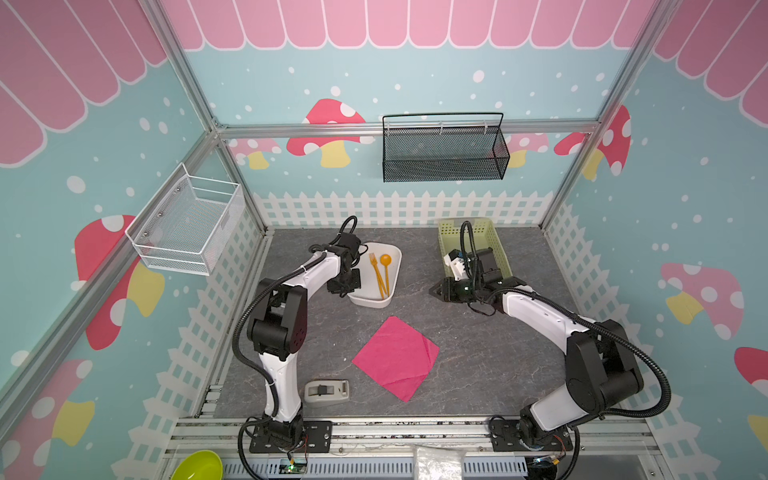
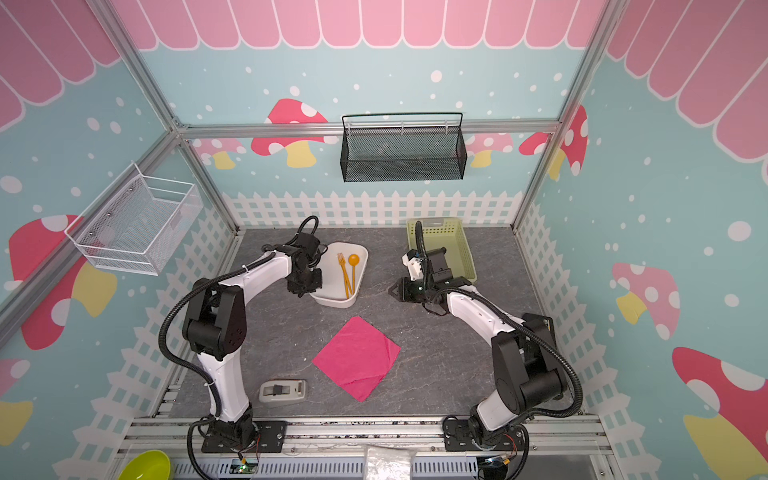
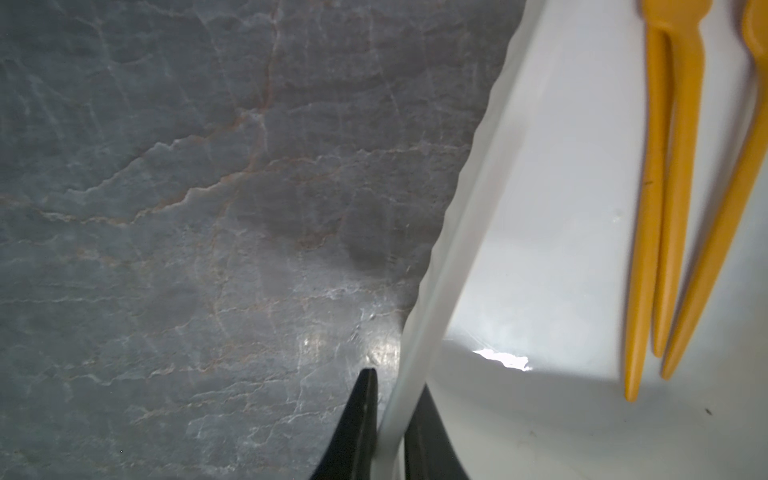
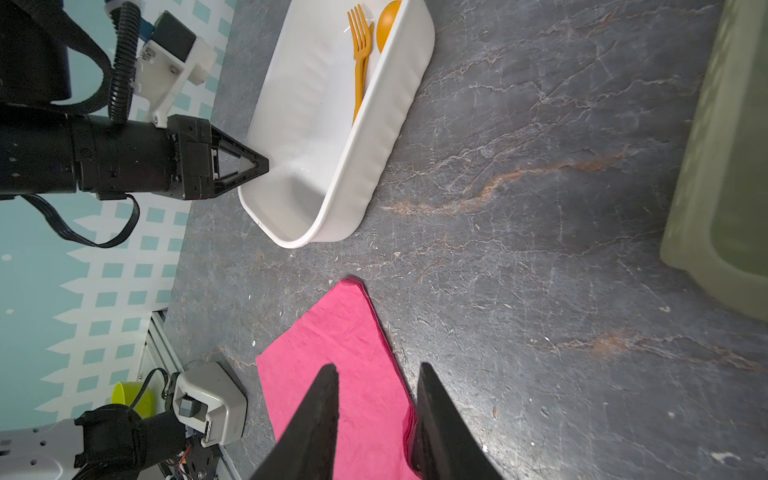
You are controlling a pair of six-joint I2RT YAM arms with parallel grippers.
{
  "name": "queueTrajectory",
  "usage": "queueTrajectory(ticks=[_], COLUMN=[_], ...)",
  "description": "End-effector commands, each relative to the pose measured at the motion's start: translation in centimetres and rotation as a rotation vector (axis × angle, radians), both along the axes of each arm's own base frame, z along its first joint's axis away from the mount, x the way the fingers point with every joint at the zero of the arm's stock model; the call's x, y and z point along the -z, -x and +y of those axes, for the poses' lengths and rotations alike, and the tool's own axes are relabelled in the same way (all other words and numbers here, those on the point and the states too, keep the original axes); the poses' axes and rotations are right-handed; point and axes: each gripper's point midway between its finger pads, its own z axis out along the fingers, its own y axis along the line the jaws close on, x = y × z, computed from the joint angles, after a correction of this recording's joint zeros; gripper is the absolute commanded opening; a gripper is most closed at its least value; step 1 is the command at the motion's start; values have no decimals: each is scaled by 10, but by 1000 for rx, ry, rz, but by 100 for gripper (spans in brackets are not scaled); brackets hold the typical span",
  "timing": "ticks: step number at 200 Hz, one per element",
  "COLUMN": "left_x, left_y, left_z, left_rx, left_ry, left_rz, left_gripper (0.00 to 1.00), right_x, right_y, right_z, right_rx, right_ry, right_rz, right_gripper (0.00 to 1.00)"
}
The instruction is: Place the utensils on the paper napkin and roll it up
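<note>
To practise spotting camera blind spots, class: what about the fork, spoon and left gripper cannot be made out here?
Fork tines, spoon bowl: left wrist view, cut off by the top edge.
Spoon handle: right wrist view, hidden behind the white tray wall.
Left gripper, how its jaws stand: both top views, too small and dark.

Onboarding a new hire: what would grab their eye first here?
The bright magenta-pink square paper napkin lies bare at the middle of the grey tabletop. Beyond it, the thin orange plastic fork and orange plastic spoon lie side by side in a white plastic tub, whose wall the left pincer pinches.
</note>
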Motion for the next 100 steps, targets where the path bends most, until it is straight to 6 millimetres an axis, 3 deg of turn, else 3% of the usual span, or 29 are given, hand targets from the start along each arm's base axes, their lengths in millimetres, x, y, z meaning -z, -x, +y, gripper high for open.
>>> queueTrajectory(ticks=[1,53,100], left_x=[-7,-7,-9], left_y=[3,11,14], left_z=[10,22,9], left_rx=[-58,-145,-153], left_ry=[1,46,127], left_rz=[-31,-47,-50], left_gripper=[15,14,20], right_x=[-2,15,38], right_y=[4,33,51], right_z=[10,43,76], right_rx=[-45,-182,-266], right_ry=[2,6,13], right_rz=[4,57,103], right_gripper=[35,34,33])
